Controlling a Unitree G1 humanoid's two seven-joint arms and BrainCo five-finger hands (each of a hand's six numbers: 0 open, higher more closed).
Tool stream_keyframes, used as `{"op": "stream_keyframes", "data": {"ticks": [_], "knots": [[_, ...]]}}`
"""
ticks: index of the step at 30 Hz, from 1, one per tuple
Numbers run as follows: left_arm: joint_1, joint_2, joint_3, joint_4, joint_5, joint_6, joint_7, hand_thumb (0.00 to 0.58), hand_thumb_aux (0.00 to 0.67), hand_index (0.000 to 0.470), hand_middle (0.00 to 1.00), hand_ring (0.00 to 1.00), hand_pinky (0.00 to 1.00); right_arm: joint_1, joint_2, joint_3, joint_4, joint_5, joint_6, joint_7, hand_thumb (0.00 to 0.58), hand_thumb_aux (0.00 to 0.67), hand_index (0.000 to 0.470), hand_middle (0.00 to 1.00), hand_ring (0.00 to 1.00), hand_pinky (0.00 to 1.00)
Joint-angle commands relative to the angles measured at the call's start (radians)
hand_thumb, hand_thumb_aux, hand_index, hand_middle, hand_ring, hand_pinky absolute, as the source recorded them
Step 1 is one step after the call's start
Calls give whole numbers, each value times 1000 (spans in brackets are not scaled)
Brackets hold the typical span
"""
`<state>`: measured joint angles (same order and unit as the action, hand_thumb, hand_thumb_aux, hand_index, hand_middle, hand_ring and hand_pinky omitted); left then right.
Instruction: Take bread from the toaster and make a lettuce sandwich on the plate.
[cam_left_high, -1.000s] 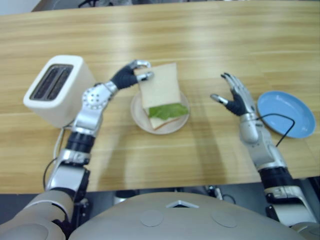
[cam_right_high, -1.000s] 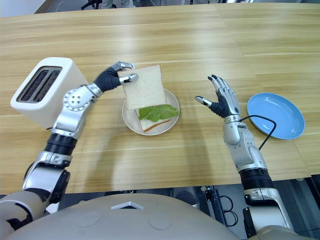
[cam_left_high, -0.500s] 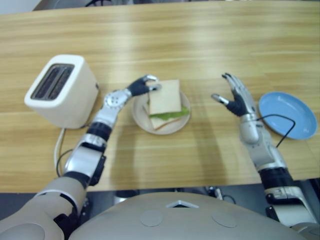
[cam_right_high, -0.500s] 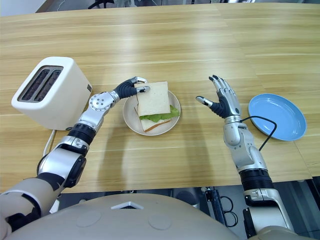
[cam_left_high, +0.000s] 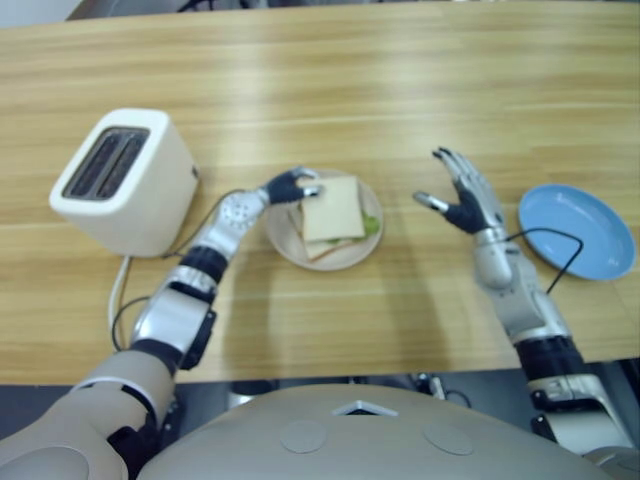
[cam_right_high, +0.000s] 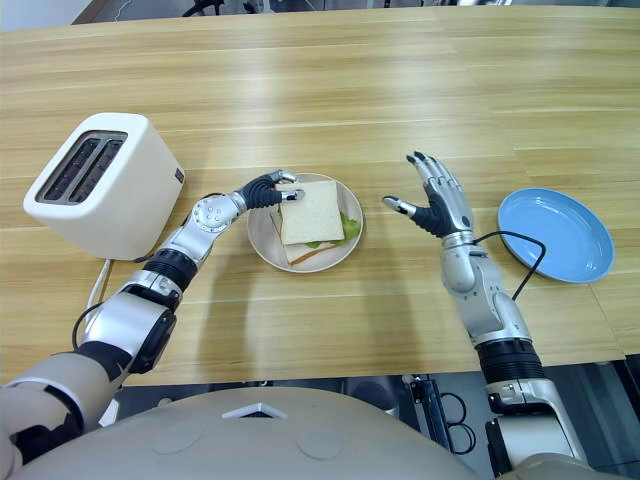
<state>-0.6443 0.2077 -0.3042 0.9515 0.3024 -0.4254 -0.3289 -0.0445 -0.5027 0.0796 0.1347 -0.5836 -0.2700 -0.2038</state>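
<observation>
**Top slice lying on the sandwich, left fingers closed at its corner**

The fingers (cam_right_high: 284, 178) of the left hand (cam_right_high: 262, 189) are curled and closed on the upper left corner of a white square slice of bread (cam_right_high: 313, 212). This slice is laid flat on a green lettuce leaf (cam_right_high: 351, 226), of which an edge is seen at the right side. A lower slice of bread (cam_right_high: 303, 254) is seen under both. The stack is carried by a round beige plate (cam_right_high: 262, 238) near the middle of the light wooden worktop (cam_right_high: 350, 90). A cream box-shaped toaster (cam_right_high: 105, 200) is placed to the left of this plate, apart from it, with its two slots turned upward. The fingers (cam_right_high: 424, 168) of the right hand (cam_right_high: 437, 205) are spread wide and nothing is held by them. This hand is raised above the worktop, between the beige plate and a round blue plate (cam_right_high: 553, 235). A black cable (cam_right_high: 512, 241) loops from the right wrist in front of the left rim of the blue plate.
</observation>
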Motion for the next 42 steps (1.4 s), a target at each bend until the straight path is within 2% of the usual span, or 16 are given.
{"op": "stream_keyframes", "data": {"ticks": [1, 9, 15, 29, 42], "knots": [[-16, 34, -38, 30, 79, -14, 68, 580, 670, 460, 1000, 1000, 1000, 13, 1, 37, -65, -24, -6, 45, 0, 0, 0, 0, 0, 0], [-11, 78, -95, 4, 191, -15, 170, 580, 670, 460, 1000, 1000, 1000, -12, -10, 208, -94, -130, -77, 146, 0, 0, 0, 0, 0, 0], [-15, 71, -128, 24, 244, -12, 212, 580, 670, 460, 1000, 1000, 1000, -28, -23, 279, -119, -207, -88, 199, 0, 0, 0, 0, 0, 0], [-8, 69, -148, 30, 262, -15, 222, 580, 670, 460, 1000, 1000, 1000, -145, 7, 410, 9, -314, -111, 241, 0, 0, 0, 0, 0, 0], [-12, 84, -141, -28, 264, -21, 244, 580, 670, 460, 1000, 1000, 1000, -100, 24, 600, 110, -446, -94, 342, 0, 0, 0, 0, 0, 0]]}}
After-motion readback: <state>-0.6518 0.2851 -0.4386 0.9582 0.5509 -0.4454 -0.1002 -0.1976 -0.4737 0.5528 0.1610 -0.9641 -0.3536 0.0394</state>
